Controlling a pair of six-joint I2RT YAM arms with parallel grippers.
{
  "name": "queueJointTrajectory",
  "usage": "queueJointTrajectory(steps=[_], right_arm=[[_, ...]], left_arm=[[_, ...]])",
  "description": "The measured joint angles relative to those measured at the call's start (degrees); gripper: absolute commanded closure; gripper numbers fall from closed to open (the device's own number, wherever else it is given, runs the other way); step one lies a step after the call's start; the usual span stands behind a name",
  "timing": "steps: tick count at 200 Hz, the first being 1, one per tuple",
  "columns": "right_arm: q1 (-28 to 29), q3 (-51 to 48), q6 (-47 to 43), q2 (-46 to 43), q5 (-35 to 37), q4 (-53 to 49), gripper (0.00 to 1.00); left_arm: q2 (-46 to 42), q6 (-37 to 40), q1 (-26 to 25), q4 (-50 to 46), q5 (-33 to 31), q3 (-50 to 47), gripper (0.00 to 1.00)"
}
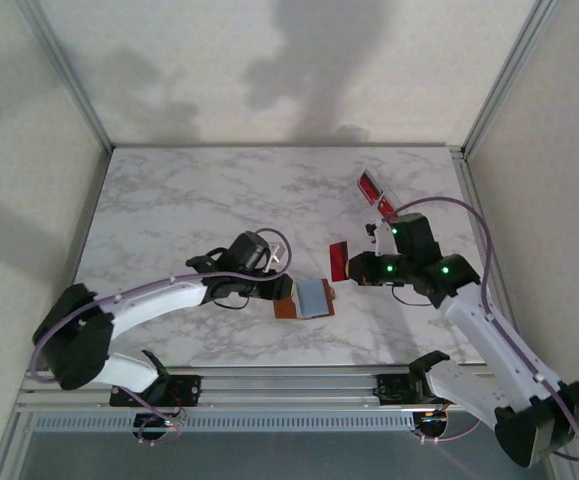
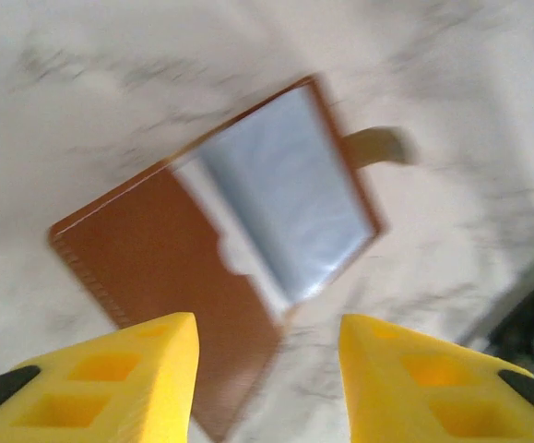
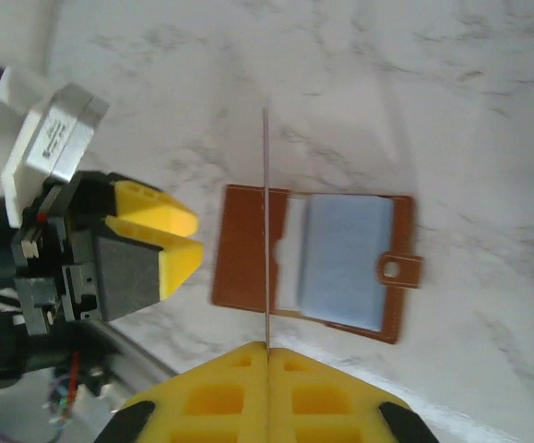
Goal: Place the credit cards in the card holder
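The card holder [image 1: 287,308] lies open and flat on the marble table, a tan-brown wallet [image 2: 156,249] with its snap tab [image 3: 397,269] to one side. Its pale blue-grey clear plastic sleeves show no card in them. My left gripper [image 2: 267,341] hovers open at the wallet's left edge, with nothing between its yellow fingers. My right gripper [image 3: 268,349] is shut on a red credit card [image 1: 338,262] held upright just right of the wallet. That card looks like a thin edge-on line [image 3: 267,231] across the wallet [image 3: 248,249].
Two more red cards [image 1: 369,187] [image 1: 386,207] lie at the back right, behind my right arm. The left gripper's fingers [image 3: 160,242] are close to the held card. A metal rail [image 1: 289,385] runs along the table's near edge, and walls enclose the other three sides.
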Motion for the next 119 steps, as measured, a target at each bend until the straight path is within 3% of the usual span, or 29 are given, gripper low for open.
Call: queueJointTrajectory(steps=[62,119], right_arm=[[0.00,-6.08,3.65,-5.92,-11.34,6.86,1.00],[0.00,-6.64,6.34,-9.49,-18.45,11.61,1.00]], left_arm=[[-6.29,-7.02,0.48,17.81,19.41,-1.88,0.49],[-6.62,-11.32,0.44,27.06,27.06,-2.21,0.48]])
